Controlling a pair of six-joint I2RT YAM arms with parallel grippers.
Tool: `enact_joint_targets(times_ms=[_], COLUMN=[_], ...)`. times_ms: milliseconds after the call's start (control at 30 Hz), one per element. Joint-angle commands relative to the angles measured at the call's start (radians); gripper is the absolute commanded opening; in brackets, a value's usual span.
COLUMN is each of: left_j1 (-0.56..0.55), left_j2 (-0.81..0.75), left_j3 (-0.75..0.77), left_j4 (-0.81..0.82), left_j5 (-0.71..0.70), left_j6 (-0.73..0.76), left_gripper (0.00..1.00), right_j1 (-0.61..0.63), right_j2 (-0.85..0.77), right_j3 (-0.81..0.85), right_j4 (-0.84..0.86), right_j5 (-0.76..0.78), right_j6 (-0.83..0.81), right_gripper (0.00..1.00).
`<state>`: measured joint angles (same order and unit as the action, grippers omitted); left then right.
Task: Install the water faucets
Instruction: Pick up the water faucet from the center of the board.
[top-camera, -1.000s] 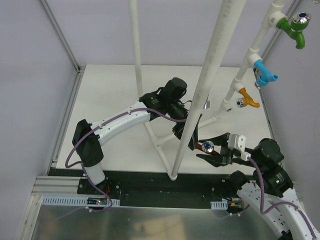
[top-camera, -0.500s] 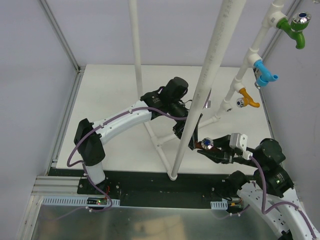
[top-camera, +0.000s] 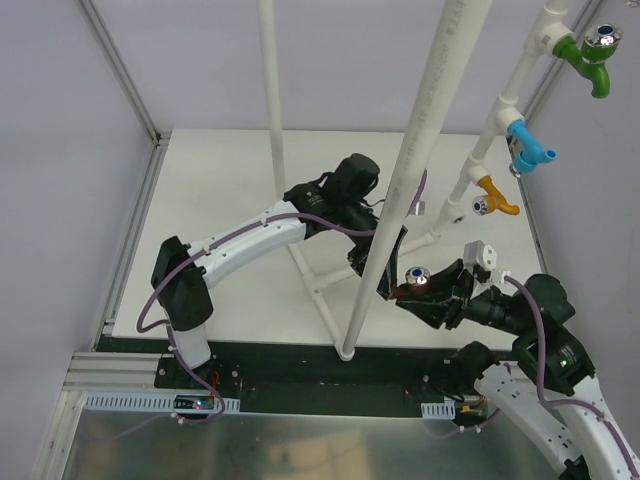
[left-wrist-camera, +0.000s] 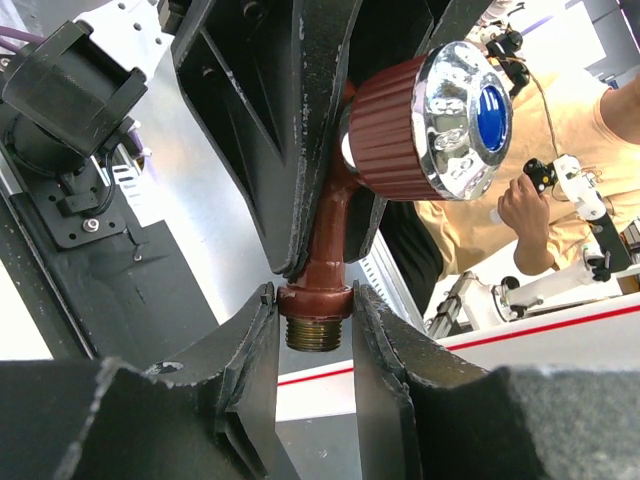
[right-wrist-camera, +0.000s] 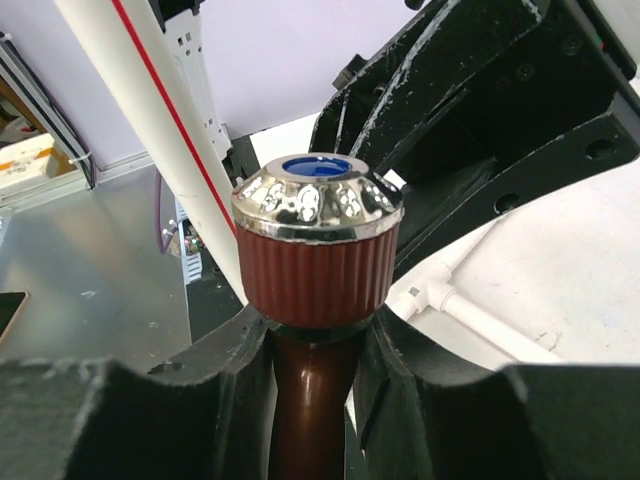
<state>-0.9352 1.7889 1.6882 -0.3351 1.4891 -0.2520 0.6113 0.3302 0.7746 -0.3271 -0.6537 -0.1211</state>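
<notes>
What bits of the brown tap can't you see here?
Top view: threaded end of the brown faucet, behind the white pipe and left fingers.
Right wrist view: its lower stem, between the right fingers, cut by the bottom edge.
Left wrist view: its spout, behind right fingers.

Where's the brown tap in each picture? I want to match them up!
Top external: brown faucet sits low, just right of the tall white pipe.
Left wrist: brown faucet fills the middle, knob upper right.
Right wrist: brown faucet stands upright in the middle.
Shared landmark: its silver cap with the blue centre.
</notes>
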Motion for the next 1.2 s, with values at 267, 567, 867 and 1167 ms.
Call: enact_joint_targets(times_ms=[267,567,867,1167], left_j1=[-0.027,-0.027,-0.025,-0.022], left_j2=[-0.037,-0.045,-0.045,-0.022], left_j3=[0.041,0.002,-0.022,0.011], left_j4=[0.085,0.091,0.091,0.091], left_j5=[-0.012,-0.041,-0.032,-0.007], left_j6=[0.043,0.03,0.03,0.02], left_gripper=[0.47,0.49,0.49,0.22], right_j1=[-0.001,-0.001,-0.001,0.001], right_j2=[-0.128,-0.14,-0.171,-0.166], right_j3=[-0.083,-0.097,-0.086,-0.072], right_j4=[0.054,0.077,0.066,0.022], right_j5=[0.271,0.31,0.31,0.29], right_j6=[0.383,0.425,0.423,0.414], right_gripper=[0.0,0.0,0.0,0.0])
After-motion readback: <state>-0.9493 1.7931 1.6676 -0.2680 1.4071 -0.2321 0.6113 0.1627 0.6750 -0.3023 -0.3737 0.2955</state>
